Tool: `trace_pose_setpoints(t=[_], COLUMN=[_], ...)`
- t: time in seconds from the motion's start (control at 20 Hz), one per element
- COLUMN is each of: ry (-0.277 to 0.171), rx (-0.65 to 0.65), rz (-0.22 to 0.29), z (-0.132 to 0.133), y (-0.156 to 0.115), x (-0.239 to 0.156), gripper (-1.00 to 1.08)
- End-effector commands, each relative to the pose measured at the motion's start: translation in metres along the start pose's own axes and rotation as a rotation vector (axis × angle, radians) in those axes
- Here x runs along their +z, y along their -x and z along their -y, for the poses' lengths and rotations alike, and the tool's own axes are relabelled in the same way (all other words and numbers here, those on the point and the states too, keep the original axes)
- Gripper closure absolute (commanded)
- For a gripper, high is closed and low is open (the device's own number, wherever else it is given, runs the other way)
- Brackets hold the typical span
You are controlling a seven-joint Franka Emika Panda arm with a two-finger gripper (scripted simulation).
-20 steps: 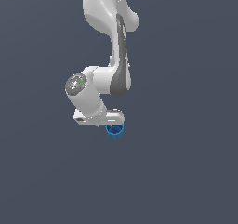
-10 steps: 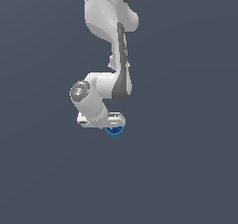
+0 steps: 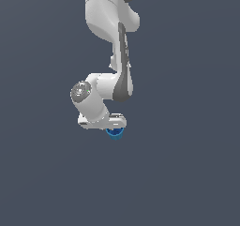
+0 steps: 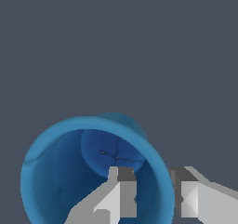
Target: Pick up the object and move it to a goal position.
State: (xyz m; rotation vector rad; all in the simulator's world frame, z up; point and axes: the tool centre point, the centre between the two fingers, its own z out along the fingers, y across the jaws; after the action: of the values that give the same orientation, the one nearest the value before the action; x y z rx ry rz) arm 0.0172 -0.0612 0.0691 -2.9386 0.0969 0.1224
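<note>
You see the blue cup just below centre of the exterior frame, under the white gripper. In the wrist view the jaws pinch the cup's wall, one finger inside, the other outside.

The blue cup faces the camera mouth-on, its wall caught between the gripper fingers, one finger inside the hollow, the other outside the rim.
</note>
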Motion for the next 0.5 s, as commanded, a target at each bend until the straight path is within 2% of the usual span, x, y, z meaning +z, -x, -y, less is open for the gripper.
trace_pose_setpoints(t=[0.0,0.45], ry=[0.000,0.001], rx=[0.000,0.000], rz=[0.000,0.000], z=[0.000,-0.014], y=[0.000,-0.012], x=[0.000,-0.022], gripper=[1.08,1.08])
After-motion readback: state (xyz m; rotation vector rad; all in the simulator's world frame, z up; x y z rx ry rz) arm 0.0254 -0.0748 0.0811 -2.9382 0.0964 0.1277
